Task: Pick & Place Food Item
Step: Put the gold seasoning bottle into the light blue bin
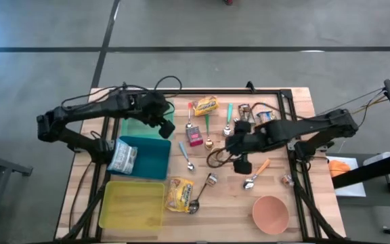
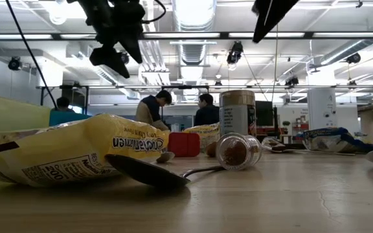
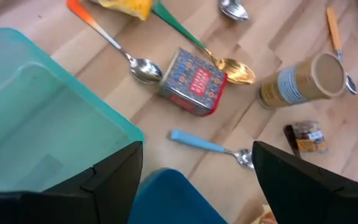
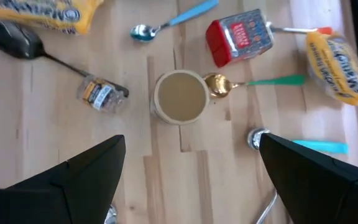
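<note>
Table is crowded, so picking a single food item cleanly means choosing one with free space on both sides. My judgement is that the step in hand is the approach: neither arm has anything in its fingers.

Right gripper hangs over the middle of the table, tilted downward, fingers spread wide and empty. In its wrist view the tan-lidded jar stands upright directly ahead, between the two fingers' line of sight. A gold-bowled spoon with a green handle touches or nearly touches the jar's side. A small spice jar lies on its side near it. If the jar is the target, the descent should be centred on the lid, fingers straddling the body, and should not clip the spoon.

Left gripper is above the green bin at the far left of the table, also released and holding nothing. Its wrist view shows the red box lying between two spoons, well apart from the fingers.

Other candidate food items:
- yellow noodle packet, near edge, beside the yellow bin;
- yellow snack bag, far side;
- a packet resting at the left rim of the blue bin.

Which item is intended, I cannot tell.
</note>
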Available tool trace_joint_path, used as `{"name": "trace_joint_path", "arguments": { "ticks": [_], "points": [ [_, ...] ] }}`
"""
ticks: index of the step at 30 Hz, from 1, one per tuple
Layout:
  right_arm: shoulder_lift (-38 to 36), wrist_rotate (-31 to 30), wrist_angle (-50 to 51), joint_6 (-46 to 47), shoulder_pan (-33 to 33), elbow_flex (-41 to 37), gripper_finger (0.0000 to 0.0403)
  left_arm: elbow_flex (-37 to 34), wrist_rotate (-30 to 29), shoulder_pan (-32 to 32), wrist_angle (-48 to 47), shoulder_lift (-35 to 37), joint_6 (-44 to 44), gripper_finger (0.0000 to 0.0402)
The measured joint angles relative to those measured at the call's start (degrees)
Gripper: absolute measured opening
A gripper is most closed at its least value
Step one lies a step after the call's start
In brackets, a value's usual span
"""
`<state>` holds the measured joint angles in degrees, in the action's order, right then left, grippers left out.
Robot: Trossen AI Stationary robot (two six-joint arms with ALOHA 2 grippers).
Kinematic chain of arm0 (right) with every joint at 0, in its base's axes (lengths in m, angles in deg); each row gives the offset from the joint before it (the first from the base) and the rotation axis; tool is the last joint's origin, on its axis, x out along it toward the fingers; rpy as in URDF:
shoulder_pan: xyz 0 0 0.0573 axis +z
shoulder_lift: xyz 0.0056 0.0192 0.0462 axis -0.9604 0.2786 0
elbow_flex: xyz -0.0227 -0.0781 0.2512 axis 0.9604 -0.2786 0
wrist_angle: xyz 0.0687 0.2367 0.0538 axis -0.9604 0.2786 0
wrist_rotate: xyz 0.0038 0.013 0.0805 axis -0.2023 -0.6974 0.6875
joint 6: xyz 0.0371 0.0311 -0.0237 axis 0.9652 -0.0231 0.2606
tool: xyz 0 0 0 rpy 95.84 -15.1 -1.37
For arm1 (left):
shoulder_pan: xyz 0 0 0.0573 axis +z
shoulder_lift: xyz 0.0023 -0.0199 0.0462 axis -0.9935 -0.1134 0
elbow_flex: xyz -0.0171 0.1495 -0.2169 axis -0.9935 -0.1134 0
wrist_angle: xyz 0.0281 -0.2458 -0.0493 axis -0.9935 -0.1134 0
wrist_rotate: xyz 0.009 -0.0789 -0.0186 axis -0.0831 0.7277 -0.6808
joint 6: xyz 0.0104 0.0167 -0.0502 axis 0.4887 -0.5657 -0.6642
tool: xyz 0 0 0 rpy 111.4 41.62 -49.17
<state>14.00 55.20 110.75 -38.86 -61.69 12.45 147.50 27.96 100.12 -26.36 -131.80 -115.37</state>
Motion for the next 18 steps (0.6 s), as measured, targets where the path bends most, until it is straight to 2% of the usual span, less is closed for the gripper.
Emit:
{"name": "trace_joint_path", "arguments": {
  "ticks": [8,14,18],
  "points": [
    [4.4,0.8,-4.6,-2.2,-2.6,0.0,0.0369,0.0,0.0,-3.2,0.0,0.0,-0.3,0.0310],
    [7.2,4.9,-6.8,-4.3,-4.2,-0.1,0.0369,0.0,0.0,-3.7,-0.4,0.0,-0.2,0.0310],
    [9.2,5.1,-9.0,-5.8,-4.4,-0.6,0.0369,0.0,0.0,-3.6,-0.4,0.0,-0.2,0.0310]
  ]
}}
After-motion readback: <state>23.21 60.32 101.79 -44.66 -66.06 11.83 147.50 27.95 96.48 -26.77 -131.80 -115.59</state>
